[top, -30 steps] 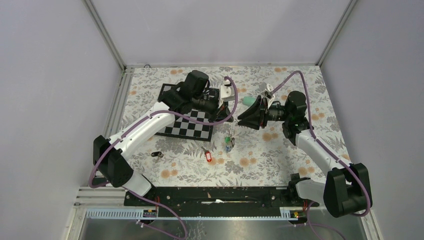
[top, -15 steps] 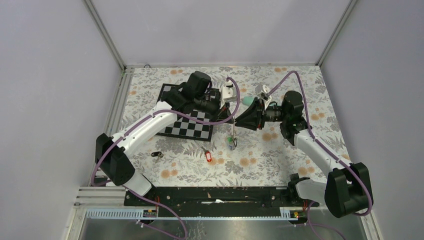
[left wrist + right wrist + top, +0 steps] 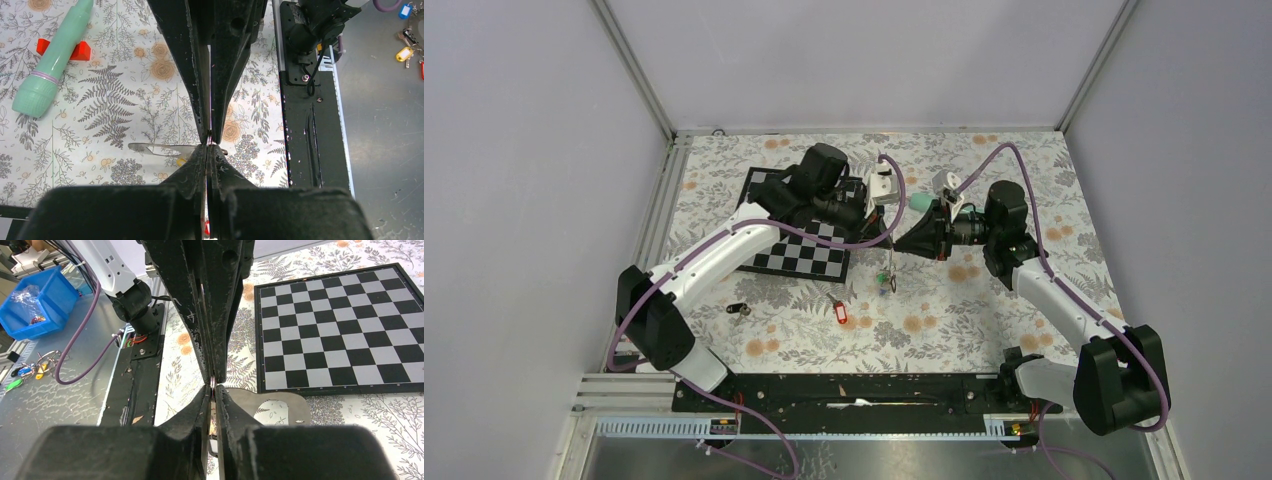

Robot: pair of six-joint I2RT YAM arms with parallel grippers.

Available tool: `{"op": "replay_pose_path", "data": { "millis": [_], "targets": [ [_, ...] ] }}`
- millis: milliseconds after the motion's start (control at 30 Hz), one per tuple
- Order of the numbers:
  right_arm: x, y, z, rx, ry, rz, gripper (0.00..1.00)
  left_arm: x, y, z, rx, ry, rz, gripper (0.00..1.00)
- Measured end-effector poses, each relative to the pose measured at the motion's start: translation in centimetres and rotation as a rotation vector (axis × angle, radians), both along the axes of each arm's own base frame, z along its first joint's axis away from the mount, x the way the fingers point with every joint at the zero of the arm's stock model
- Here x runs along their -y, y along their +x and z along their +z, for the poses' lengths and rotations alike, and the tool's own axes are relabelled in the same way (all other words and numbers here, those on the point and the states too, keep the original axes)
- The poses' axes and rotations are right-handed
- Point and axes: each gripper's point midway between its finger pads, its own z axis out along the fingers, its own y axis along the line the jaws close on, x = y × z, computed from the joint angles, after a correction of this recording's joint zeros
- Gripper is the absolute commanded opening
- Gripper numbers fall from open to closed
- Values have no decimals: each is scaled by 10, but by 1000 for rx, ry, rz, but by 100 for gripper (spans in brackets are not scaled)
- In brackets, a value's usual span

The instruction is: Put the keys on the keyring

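- The left hand (image 3: 207, 150) is clenched. Its fingertips are pressed flat together on a thin sliver of metal, the wire of the keyring (image 3: 889, 260).
- The right hand (image 3: 212, 392) meets it tip to tip, just right of the middle of the overhead view. Its fingers are drawn in to a narrow slit that pinches the same thin wire.
- From that meeting point the keyring hangs down toward the tabletop (image 3: 984, 310). A small cluster of keys (image 3: 885, 285) sits at its lower end, with green and blue showing. Whether the cluster touches the cloth cannot be told.
- In the left wrist view a flat metal piece with a large hole sticks out to the left just behind the fingertips, with a speck of yellow beside it.
- A red-tagged key (image 3: 841, 313) lies flat on the tabletop, below and left of the hanging cluster and apart from it.
- A black-tagged key (image 3: 738, 309) lies further left, near the left arm's elbow.
- A chessboard (image 3: 799, 258) lies left of centre, partly under the left arm.
- A green tube (image 3: 50, 65) lies at the upper left of the left wrist view, with a red block (image 3: 80, 50) touching it.
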Motion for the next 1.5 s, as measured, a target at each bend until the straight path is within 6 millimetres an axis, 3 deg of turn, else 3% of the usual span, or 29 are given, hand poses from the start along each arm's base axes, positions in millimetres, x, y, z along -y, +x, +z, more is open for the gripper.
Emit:
{"op": "replay_pose_path", "data": {
  "millis": [67,233,433,633,933,1200,1500],
  "targets": [
    [0,0,0,3,-2,-1,0,0,0,0,0,0,0,0],
    [0,1,-1,3,-3,-5,0,0,0,0,-4,-1,-1,1],
    [0,2,2,-16,2,-14,0,-2,2,3,-11,-45,-17,27],
    [-2,4,17,-24,45,-26,0,-14,7,4,-23,-97,-10,38],
    [-3,3,23,-37,67,-26,0,-9,6,13,-19,-144,-29,37],
    [-3,3,23,-41,67,-26,0,-7,5,16,-32,-155,-26,23],
    [-3,4,23,-40,67,-31,0,-7,4,18,-45,-157,-28,17]
  ]
}}
